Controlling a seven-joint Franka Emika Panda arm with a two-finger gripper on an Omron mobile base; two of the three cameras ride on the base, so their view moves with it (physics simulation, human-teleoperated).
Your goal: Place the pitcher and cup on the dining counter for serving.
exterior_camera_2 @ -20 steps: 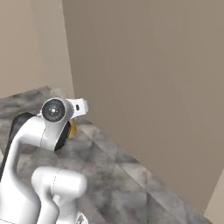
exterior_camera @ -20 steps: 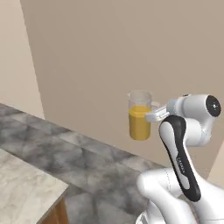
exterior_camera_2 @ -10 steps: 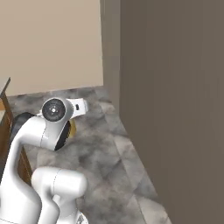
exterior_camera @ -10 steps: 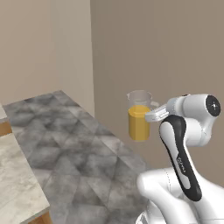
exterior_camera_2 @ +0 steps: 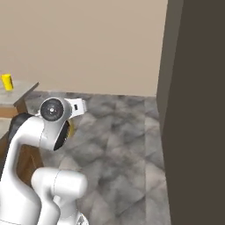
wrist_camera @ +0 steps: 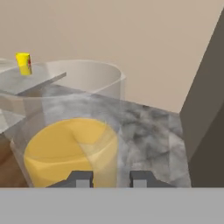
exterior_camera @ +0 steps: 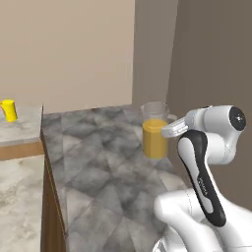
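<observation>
A clear glass pitcher [exterior_camera: 155, 129] holds orange juice in its lower part. The floor [exterior_camera: 103, 162] beneath the pitcher is mottled dark and light grey stone in a triangle pattern. Left of the pitcher, a small yellow cup [exterior_camera: 8, 110] with a red mark stands on a pale grey-beige marbled counter [exterior_camera: 22, 129] edged in brown wood. The wall [exterior_camera: 69, 49] behind is plain beige.

We count one pitcher [exterior_camera: 155, 132], clear glass with orange juice in its lower part, and one small yellow cup [exterior_camera: 8, 110]. We see one robot arm [exterior_camera: 204, 167] with one claw [wrist_camera: 108, 178], which has two dark fingertips [wrist_camera: 80, 178]. We count two light marble tables [exterior_camera: 19, 127], one higher and farther, one lower and nearer.
</observation>
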